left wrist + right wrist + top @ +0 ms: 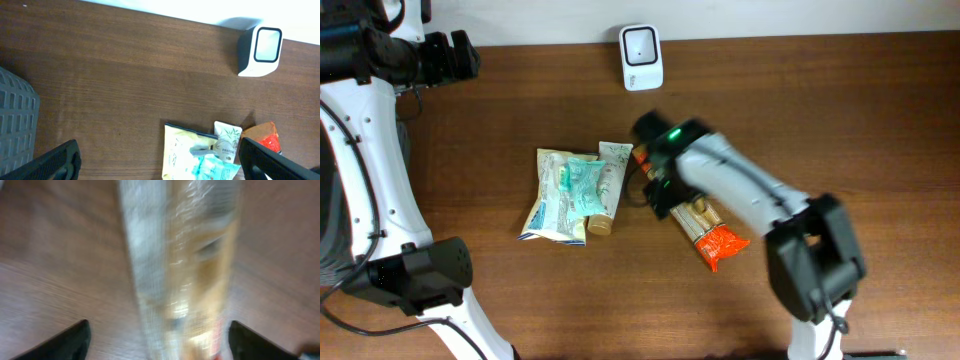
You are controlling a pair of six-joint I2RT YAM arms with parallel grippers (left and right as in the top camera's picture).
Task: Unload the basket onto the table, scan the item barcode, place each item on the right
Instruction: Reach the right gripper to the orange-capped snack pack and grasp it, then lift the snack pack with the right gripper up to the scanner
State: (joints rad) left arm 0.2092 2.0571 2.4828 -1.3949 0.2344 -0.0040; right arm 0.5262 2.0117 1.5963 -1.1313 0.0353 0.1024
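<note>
Clear crinkly film w/ an orange end: the snack packet [712, 236] lies flat on the wooden table [860, 110], centre-right. It is well apart from the scanner [642, 57], which stands at the far edge.

Handling (judged): light and soft, w/ glossy film that is prob. slippery. Contents may crush, so a gentle pinch across the narrow width, near mid-length, looks safer than taking an end. Barcode position can't be told.

Right arm: reaches diag. from the near-right corner towards table centre, wrist pitched down. The right gripper [660, 195] is over the packet's upper-left end. In the right wrist view (blurred) the packet runs lengthwise between the fingers [75, 340]. They stand wide apart, one each side, neither plainly touching the film, so nothing is clamped.

Left arm: sits at the far-left of the table. The left gripper [159, 145] has its pincer spread wide and empty, hovering over bare wood and facing the scanner.

Other items: pale pouch [548, 205], teal packet [582, 185] and tube [612, 175] are grouped left of centre, near but apart from the snack packet.
</note>
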